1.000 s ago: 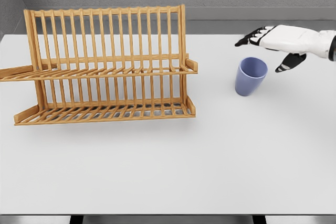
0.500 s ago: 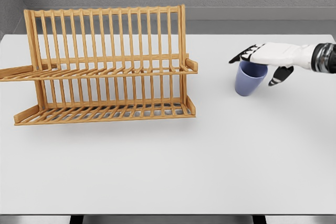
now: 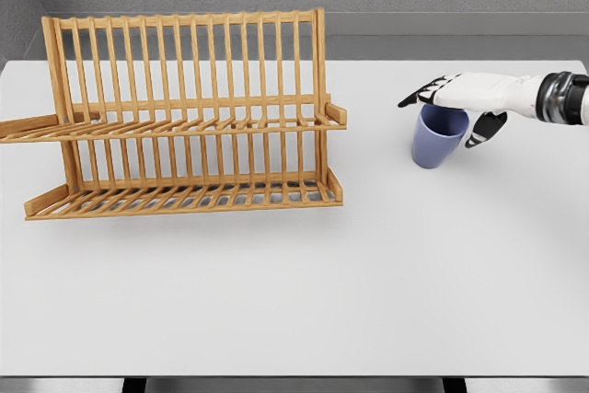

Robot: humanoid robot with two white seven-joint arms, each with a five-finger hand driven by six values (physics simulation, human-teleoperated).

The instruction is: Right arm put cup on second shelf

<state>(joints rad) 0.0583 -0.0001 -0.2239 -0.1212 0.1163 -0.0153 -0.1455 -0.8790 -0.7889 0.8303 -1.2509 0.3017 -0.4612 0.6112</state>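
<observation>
Head view, for your log: right hand fingers spread flat over the cup's rim, thumb hanging off its right side, not closed on it. Cup stands upright on the white table, well right of the wooden dish rack, whose two shelves hold nothing.

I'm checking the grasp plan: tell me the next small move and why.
Probably close the right hand around the cup. The hand lies over the cup's rim with fingers spread past its far side and thumb by its near side, gripping nothing yet. The cup stands on the table, right of the rack, so it needs a hold before any lift.
</observation>
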